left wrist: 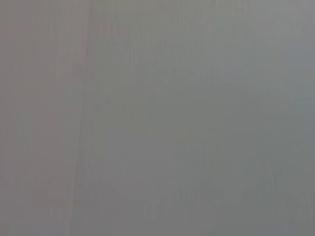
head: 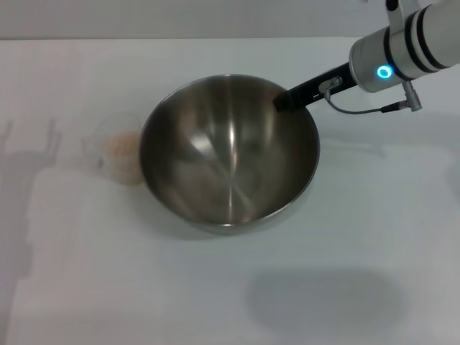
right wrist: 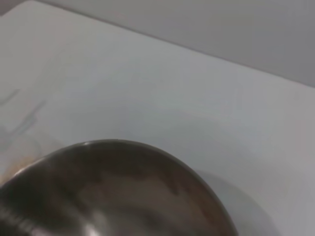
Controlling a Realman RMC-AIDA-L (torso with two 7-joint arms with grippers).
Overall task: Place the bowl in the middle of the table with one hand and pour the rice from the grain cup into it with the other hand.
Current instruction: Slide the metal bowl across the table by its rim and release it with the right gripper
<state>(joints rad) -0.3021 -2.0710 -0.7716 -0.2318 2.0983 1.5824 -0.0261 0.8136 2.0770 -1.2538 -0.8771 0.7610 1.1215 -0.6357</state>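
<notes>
The steel bowl (head: 230, 154) sits on the white table (head: 374, 230) near its middle. My right gripper (head: 284, 98) reaches in from the upper right, and its black fingers clamp the bowl's far right rim. The right wrist view shows the bowl's rim and inside (right wrist: 113, 191) close below the camera. The clear grain cup (head: 117, 147) stands upright just left of the bowl, almost touching it, with pale rice (head: 123, 149) inside. My left gripper is out of the head view, and its wrist view shows only a plain grey surface.
The table's far edge (head: 144, 39) meets a grey wall at the back. A soft shadow (head: 323, 295) lies on the table in front of the bowl to the right. Faint shadows (head: 29, 158) fall at the left.
</notes>
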